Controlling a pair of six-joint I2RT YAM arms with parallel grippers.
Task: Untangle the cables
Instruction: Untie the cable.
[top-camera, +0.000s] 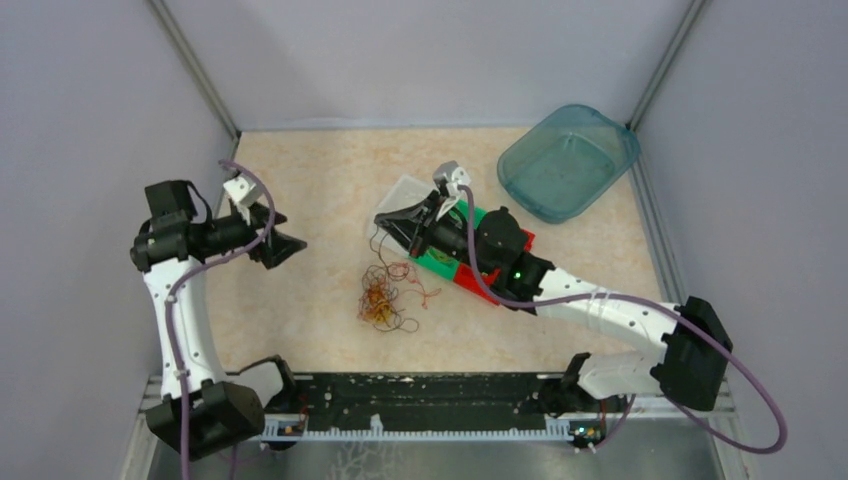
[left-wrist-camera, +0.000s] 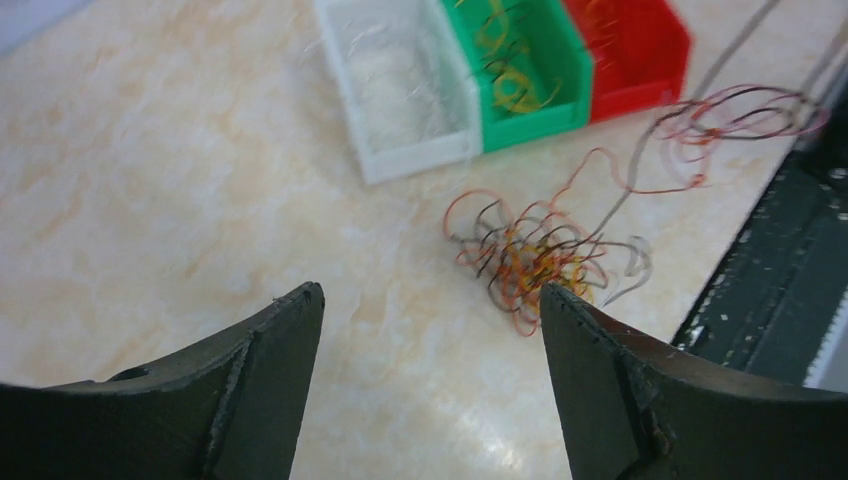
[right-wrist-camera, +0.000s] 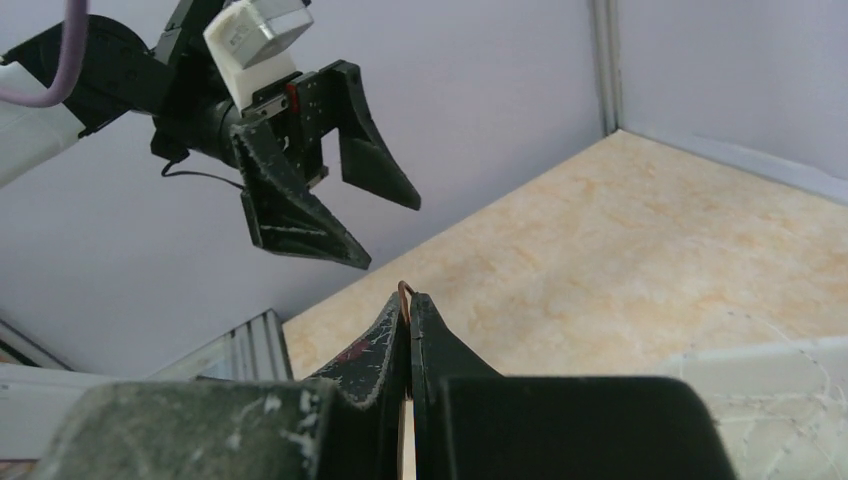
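Top view: cables tangled on table between both arms; teal tub at far right corner. Left wrist: left gripper spread wide, tangle beyond its tips; yellow loops in green bin, thin loops in red bin, pale strands in white bin. Right wrist: right gripper clenched on a brown loop.

No text, label, brand, number or sign can be read in any view. The white camera housing on the left arm's wrist bears a few small dark marks, too small to make out.
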